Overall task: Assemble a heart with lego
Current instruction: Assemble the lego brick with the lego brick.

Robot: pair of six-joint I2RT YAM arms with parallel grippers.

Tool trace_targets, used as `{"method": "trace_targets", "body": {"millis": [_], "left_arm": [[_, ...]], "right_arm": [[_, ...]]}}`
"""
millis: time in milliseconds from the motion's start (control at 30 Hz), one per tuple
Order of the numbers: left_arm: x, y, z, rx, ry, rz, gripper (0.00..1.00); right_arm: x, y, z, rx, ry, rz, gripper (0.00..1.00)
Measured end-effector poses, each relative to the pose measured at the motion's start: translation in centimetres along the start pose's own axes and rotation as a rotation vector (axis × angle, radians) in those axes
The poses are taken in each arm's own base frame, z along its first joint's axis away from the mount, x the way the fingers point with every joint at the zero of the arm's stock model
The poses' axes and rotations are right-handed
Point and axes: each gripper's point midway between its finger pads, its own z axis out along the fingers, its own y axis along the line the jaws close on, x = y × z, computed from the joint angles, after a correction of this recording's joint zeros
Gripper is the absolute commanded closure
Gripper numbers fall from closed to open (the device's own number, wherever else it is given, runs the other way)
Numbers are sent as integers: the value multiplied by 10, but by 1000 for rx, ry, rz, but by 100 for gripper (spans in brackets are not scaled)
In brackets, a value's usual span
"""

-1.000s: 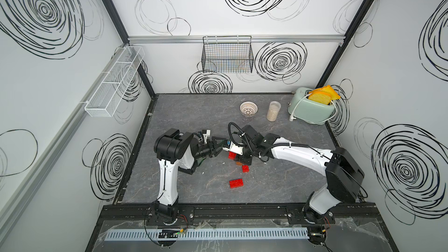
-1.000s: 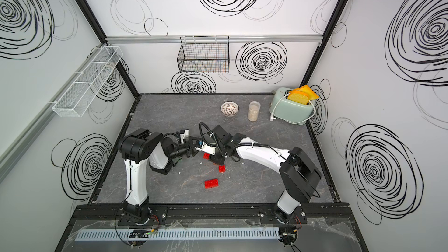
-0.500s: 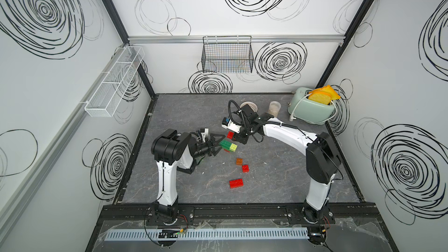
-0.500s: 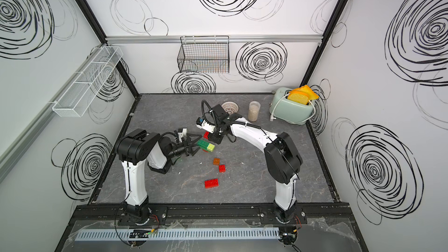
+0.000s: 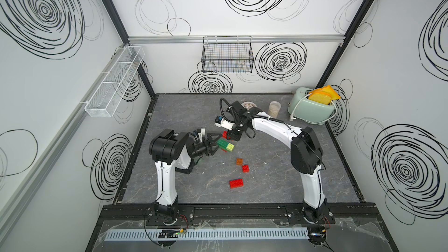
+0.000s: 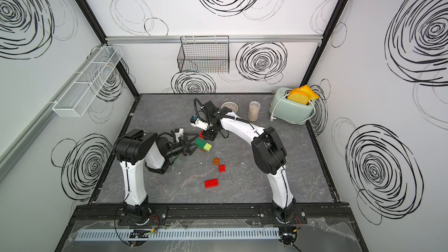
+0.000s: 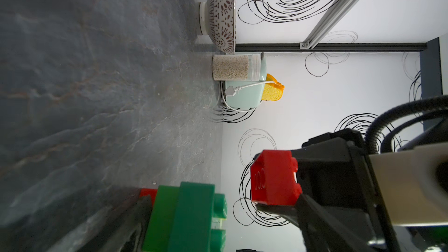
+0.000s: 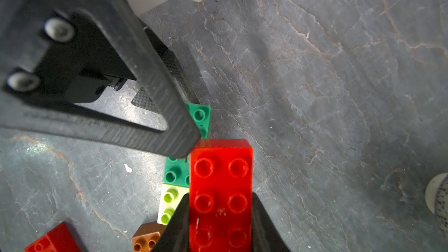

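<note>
Just left of centre in a top view, the part-built heart [image 5: 226, 144] of green and lime bricks lies on the table [image 5: 278, 166]. The left gripper [image 5: 219, 142] is spread wide around its green end. The right gripper [image 8: 220, 196] is clamped on a long red brick [image 8: 220, 163], held just above the heart.

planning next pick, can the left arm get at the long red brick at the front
Probably yes: the left gripper is open, gripping nothing, and the long red brick lies alone on the table.
</note>
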Motion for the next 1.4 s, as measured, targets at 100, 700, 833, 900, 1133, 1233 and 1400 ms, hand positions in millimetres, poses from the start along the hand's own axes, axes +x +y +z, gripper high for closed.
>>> {"method": "trace_targets", "body": {"millis": [100,700,833,900,1133,1233,1400], "left_arm": [[-1,0,-1,0,-4,-3,3],[3,-1,1,-3,-9,2,3],[8,-1,3,-4,1,3,3],[10,-1,4,-5,6,3,3],[11,-1,3,-10,-3,0,3],[11,-1,3,-10,-4,0,3],[9,0,1,-12,-11,-4,3]], "right_arm": [[-3,0,2,-5,13,7,74],[-16,32,18,-85,25,27,74],[-16,32,18,-85,29,43,74],[-16,30,18,-82,28,52,74],[-14,30,19,-82,34,65,74],[-14,30,20,-82,35,65,74],[-15,30,20,-81,31,64,74]]}}
